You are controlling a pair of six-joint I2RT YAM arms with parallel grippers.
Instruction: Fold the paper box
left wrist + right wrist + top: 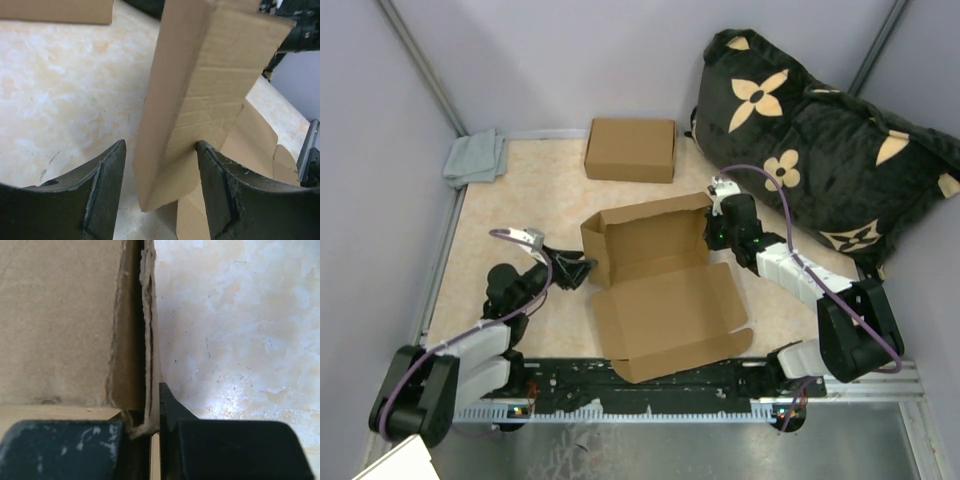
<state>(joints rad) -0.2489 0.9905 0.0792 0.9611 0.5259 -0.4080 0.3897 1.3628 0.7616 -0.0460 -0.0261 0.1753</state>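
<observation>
While clamped in the right gripper (154,412), the box (660,290) is being left loose between the left gripper's (160,155) spread jaws; it could buckle.

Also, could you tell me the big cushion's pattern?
Black cushion with tan flower motifs, clearest in the top external view.

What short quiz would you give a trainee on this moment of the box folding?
1. True or false: the left gripper stands open, with a wall of the open paper box between its fingers.
2. The right gripper is: A open above the box; B shut on a wall of the box; C shut on nothing.
3. How many cardboard boxes are in view?

Key: 1 true. 2 B. 3 two: the open one and a closed box beyond it.
</observation>
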